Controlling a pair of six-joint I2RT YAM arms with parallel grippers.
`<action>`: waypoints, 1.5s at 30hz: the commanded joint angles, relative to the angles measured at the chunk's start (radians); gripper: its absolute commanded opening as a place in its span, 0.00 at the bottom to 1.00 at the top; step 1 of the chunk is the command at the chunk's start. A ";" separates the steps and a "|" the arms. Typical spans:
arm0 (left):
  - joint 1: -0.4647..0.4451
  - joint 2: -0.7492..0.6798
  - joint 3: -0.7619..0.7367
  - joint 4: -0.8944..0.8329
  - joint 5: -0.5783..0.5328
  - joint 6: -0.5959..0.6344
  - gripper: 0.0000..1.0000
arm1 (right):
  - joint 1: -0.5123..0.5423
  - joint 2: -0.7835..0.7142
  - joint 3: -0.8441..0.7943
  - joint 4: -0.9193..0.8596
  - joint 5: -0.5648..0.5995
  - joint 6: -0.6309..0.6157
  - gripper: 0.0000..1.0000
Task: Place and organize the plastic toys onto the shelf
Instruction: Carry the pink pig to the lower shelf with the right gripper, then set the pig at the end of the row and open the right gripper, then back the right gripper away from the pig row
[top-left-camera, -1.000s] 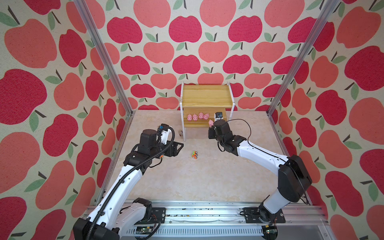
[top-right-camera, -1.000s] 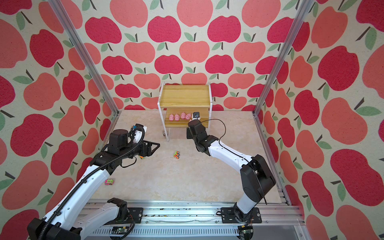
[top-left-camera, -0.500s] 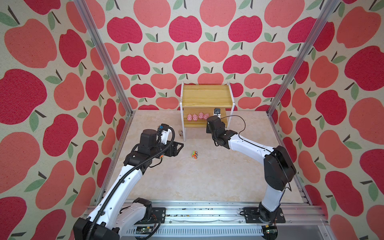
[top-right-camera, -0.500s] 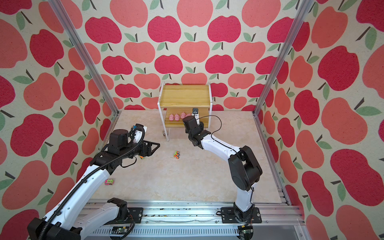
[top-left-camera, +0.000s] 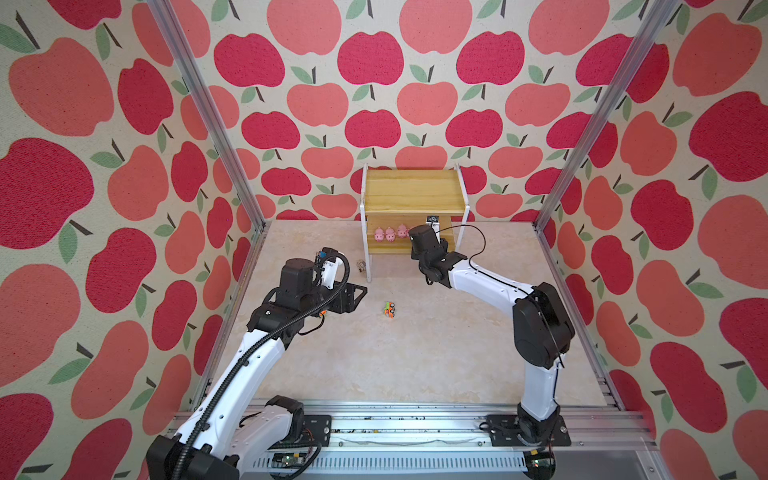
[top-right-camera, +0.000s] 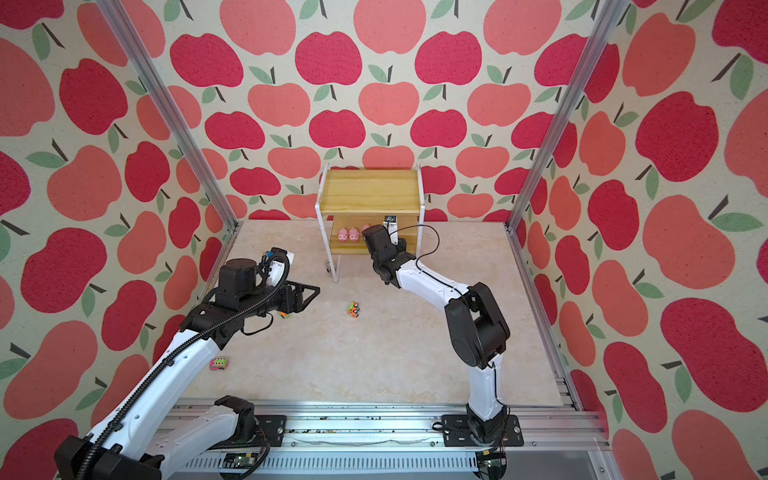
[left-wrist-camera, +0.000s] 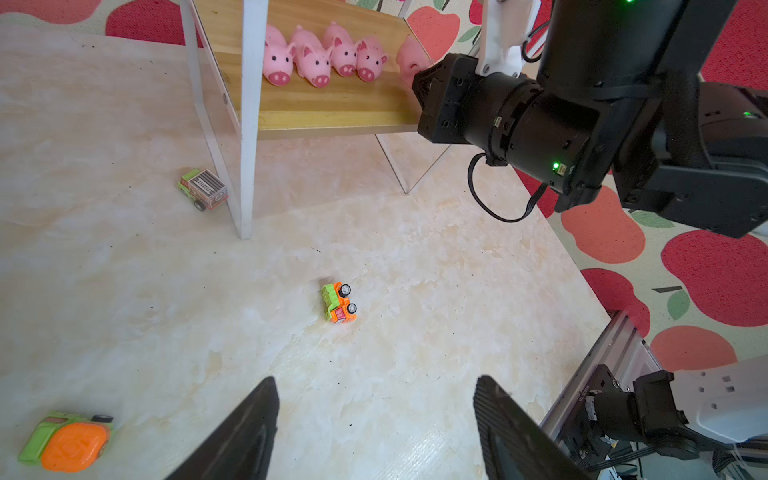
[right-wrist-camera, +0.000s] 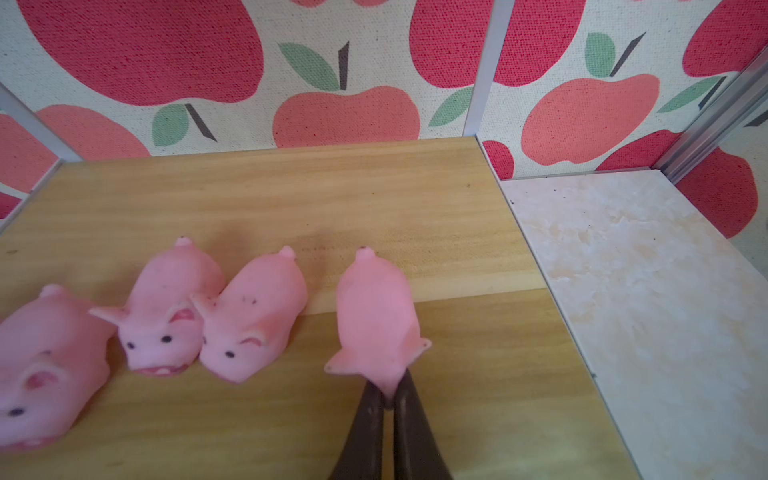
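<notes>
Over the last second the right arm has pushed deeper into the lower tier of the shelf (top-left-camera: 411, 191), and its elbow has moved toward the middle. The right end effector (right-wrist-camera: 388, 395) is clenched on the snout of the fifth pig (right-wrist-camera: 376, 316). This pig is now over the lower board, just right of the row of four pigs (left-wrist-camera: 316, 62). Whether it already rests on the wood, I cannot tell. I judge that the pigs are almost finished: only the release remains, and after that the trucks.

The right forearm reaches from the near right to the far shelf. The left arm has not moved. The left end effector (left-wrist-camera: 376, 386) hangs released, jaws wide, above the worktop (left-wrist-camera: 124, 311), facing the orange and green truck (left-wrist-camera: 338, 302). A green truck (left-wrist-camera: 203, 189) stands beside the shelf's near left leg. Another orange truck (left-wrist-camera: 66, 440) lies nearer, and a pink truck (top-right-camera: 218, 363) lies beside the left arm.
</notes>
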 joint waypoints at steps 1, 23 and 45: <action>0.000 -0.003 -0.014 0.006 0.008 0.020 0.77 | -0.007 0.031 0.050 -0.023 -0.001 -0.005 0.09; 0.003 -0.019 -0.018 -0.001 0.004 0.024 0.77 | -0.012 0.038 0.014 0.074 -0.036 -0.115 0.22; 0.003 -0.013 -0.018 -0.005 -0.002 0.031 0.77 | 0.000 -0.291 -0.362 0.280 -0.181 -0.213 0.56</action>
